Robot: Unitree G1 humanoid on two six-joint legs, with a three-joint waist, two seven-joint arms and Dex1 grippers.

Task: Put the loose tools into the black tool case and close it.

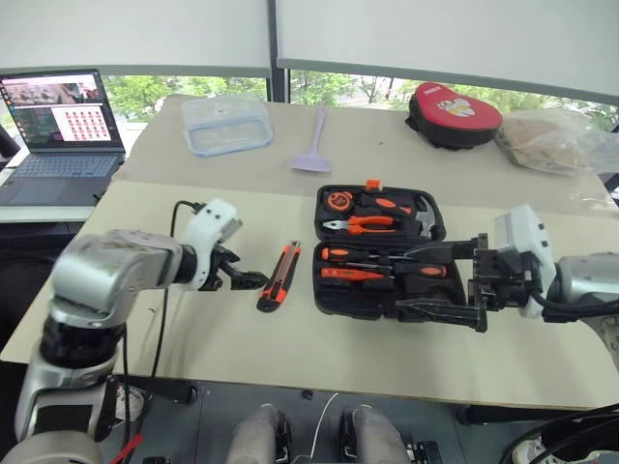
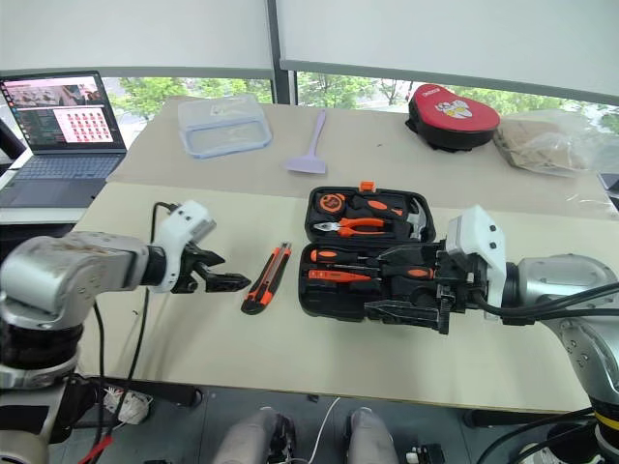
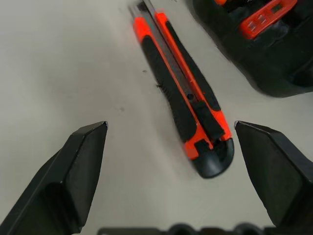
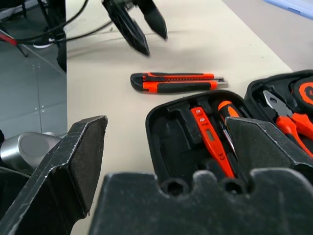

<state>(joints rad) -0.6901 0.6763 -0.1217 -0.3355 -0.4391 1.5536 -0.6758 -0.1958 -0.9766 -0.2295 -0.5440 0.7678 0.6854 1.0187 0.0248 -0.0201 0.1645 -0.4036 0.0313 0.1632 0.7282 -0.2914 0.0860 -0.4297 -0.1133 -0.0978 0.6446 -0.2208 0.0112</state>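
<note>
The utility knife (image 1: 280, 276) lies loose left of the open black tool case (image 1: 379, 252). Left gripper (image 1: 244, 277) hovers beside it, fingers spread, empty. Right gripper (image 1: 440, 282) gapes empty over the case.

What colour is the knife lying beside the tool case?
Orange and black knife, clearest in the left wrist view.
</note>
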